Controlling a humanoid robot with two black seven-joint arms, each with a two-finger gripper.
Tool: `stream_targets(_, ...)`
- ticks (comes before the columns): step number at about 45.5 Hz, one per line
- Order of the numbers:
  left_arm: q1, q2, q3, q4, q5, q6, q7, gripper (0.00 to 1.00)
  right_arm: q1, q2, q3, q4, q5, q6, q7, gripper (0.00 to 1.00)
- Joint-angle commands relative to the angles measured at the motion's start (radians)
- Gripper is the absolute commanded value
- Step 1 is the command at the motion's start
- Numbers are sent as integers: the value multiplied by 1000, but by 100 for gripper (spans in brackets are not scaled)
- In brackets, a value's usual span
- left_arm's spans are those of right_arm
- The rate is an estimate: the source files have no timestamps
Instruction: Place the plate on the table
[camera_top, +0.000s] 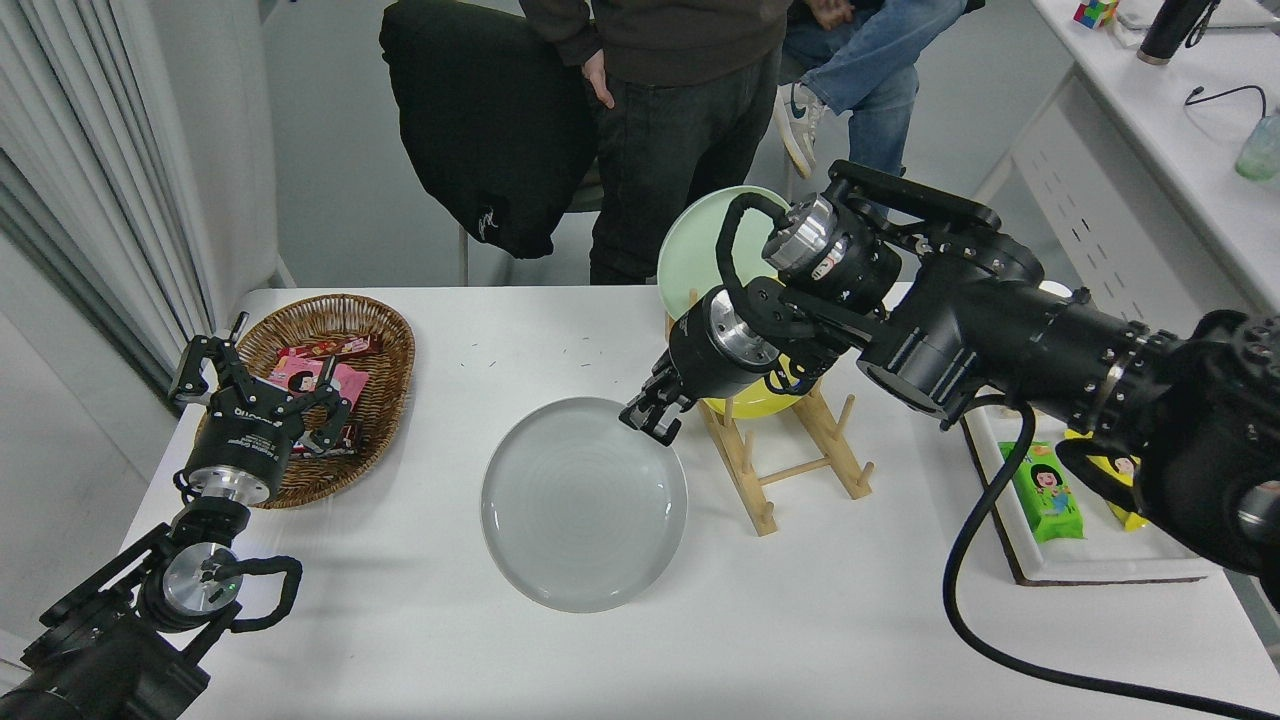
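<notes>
Right gripper (655, 420), clenched on the far rim of the plate (584, 504) just left of the wooden rack (790, 455), lowers it onto the table (420, 620); release apparently follows.

The near half of the surface (600, 660) lies bare, from seven o'clock round to five. At the middle the grey plate (583, 503) takes the room, with the wooden rack (790, 455) just beside it at three o'clock. A basket (330, 395) blocks ten o'clock, a snack tray (1100, 560) four o'clock. The far edge at twelve is open, with a person (670, 130) standing behind it.
</notes>
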Motion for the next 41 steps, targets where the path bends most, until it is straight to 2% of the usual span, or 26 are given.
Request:
stream_targets(1, 0, 0, 0, -1, 0, 0, 0, 98, -59, 15, 34, -93, -5, -1, -1, 0)
stream_targets(20, 0, 0, 0, 1, 0, 0, 0, 98, -163, 15, 65, -94, -145, -1, -96, 0)
stream_targets(41, 0, 0, 0, 1, 0, 0, 0, 98, -232, 15, 273, -211, -160, -1, -87, 0)
